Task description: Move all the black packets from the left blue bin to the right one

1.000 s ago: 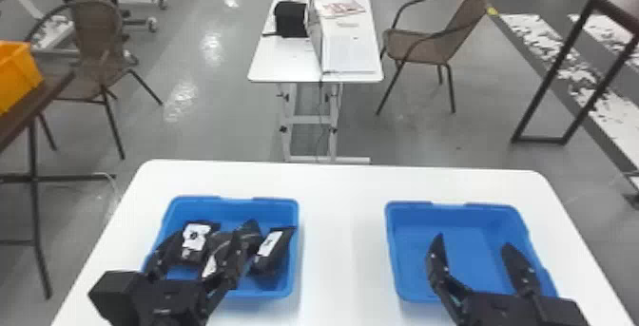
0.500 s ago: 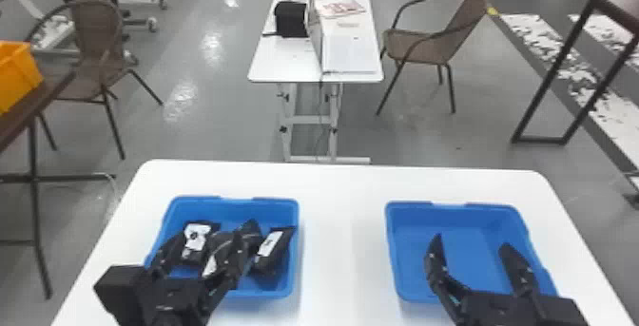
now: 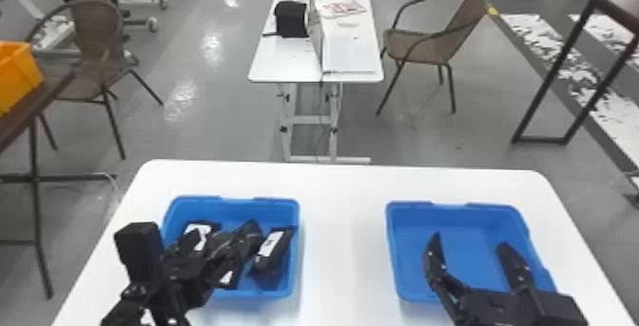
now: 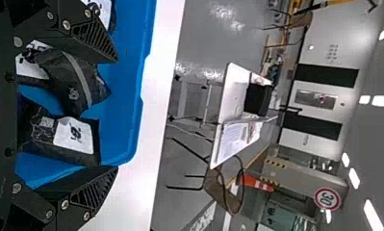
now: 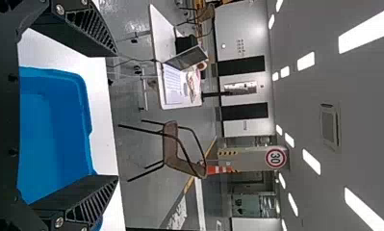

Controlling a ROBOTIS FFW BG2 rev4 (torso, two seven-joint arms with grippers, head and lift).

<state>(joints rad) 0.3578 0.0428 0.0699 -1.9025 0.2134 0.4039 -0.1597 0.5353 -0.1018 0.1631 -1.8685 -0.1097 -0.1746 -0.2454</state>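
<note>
Black packets lie in the left blue bin, lower left of the frame in the head view, on a white table that spans the foreground. A white-labelled packet sits at the bin's left, a crumpled dark packet near its middle, a partly hidden packet just below that, and another labelled packet tilts by the right wall. The robot's left gripper is poised over the cluster, its two fingers spread and grasping nothing, with packets visible between them in the left wrist view. At lower right, the right gripper has its fingers likewise parted, their tips set against the blue floor of the right blue bin in the head view. Beyond, a second white table bearing a black case occupies the upper middle, with a brown chair just beside it and an orange crate at the left edge.
</note>
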